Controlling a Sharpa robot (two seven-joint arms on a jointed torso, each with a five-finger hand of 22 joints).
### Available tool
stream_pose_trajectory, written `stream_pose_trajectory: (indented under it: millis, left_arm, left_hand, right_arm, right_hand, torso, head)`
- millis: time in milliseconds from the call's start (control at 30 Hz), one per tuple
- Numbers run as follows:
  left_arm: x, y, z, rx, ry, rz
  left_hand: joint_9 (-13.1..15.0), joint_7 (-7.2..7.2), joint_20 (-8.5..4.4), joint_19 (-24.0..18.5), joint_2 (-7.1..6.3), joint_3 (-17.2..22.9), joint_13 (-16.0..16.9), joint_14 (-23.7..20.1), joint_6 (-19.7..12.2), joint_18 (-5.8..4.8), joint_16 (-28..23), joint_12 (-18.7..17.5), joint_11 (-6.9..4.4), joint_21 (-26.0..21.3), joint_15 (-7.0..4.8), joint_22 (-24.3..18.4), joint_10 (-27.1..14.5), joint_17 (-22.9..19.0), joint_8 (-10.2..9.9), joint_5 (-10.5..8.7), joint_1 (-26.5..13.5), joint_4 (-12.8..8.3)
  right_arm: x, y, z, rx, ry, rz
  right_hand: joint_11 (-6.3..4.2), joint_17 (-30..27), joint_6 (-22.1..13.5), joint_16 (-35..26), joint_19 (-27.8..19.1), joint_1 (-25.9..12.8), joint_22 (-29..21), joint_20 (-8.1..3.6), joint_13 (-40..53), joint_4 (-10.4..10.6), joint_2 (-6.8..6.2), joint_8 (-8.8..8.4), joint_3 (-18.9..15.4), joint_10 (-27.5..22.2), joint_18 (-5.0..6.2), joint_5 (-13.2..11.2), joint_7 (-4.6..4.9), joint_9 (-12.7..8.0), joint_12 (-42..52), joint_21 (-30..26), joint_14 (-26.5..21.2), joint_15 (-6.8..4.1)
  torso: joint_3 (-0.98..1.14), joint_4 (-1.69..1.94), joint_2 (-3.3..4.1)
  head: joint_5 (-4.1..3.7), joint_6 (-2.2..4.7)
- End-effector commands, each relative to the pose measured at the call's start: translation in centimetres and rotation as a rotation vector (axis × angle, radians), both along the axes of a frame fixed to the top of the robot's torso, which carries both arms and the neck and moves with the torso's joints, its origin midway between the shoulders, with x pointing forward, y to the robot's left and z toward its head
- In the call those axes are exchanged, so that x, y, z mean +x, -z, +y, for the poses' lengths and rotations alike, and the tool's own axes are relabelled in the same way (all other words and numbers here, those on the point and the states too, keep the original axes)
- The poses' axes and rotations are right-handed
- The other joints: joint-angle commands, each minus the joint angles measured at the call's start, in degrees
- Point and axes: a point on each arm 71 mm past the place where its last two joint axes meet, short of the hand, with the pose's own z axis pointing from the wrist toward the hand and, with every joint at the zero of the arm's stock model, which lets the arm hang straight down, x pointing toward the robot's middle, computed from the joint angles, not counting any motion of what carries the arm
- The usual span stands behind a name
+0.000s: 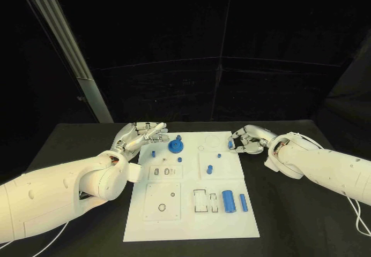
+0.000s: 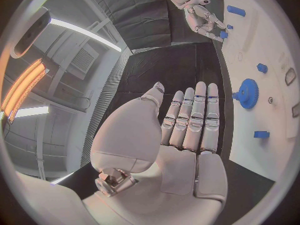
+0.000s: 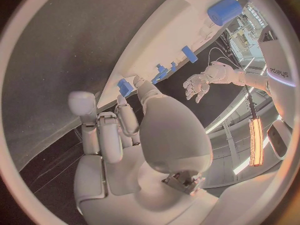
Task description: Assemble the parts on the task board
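Pinching a small blue part (image 1: 230, 143) in right hand (image 1: 247, 140) at task board (image 1: 232, 225) upper right.
Keeping left hand (image 1: 139, 136) wide, empty; seating part squarely, gently.

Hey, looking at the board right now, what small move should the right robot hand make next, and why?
Probably lift the small blue part slightly clear of the task board. The right robot hand sits at the board's far right edge with its fingertips on that piece, seemingly pinching it, while the left robot hand hovers open beside the blue gear, holding nothing.
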Motion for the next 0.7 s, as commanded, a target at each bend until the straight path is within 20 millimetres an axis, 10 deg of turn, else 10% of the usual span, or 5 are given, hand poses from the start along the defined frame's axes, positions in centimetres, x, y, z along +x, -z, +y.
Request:
stream_pose_trajectory:
  millis: [33,700]
  left_arm:
    - [-0.01,-0.13,-0.18,-0.005,0.017,-0.012]
    - [0.01,-0.09,-0.20,-0.005,0.020,-0.009]
  left_hand:
    - [0.0,0.31,-0.01,0.2,0.71,-0.1,0.0,0.2,0.2,0.83,-0.3,-0.2,0.26,-0.3,0.00,-0.1,0.1,0.1,-0.3,0.19,0.0,-0.4]
    - [0.0,0.31,-0.01,0.2,0.71,-0.1,0.0,0.2,0.2,0.83,-0.3,-0.2,0.26,-0.3,0.00,-0.1,0.1,0.1,-0.3,0.19,0.0,-0.4]
  right_arm:
    - [0.15,-0.02,0.16,0.002,-0.003,-0.008]
    - [0.53,0.18,0.59,0.009,-0.001,-0.002]
  right_hand:
    - [0.05,10.8,-0.3,-0.2,-0.3,0.1,0.1,-0.08,0.1,-0.3,0.49,-0.02,0.2,-0.3,-0.69,-0.2,-0.14,-0.1,-0.2,-0.2,5.1,-0.19]
    - [-0.71,11.1,4.6,-0.1,0.0,0.5,0.4,-0.52,1.3,-0.4,3.25,2.48,1.6,0.8,-0.73,-1.8,-1.00,0.6,0.7,0.1,5.1,-0.77]
  torso:
    - [0.03,-0.05,-0.03]
    - [0.05,-0.04,-0.08]
  head:
    - [0.02,-0.03]
    - [-0.13,-0.26]
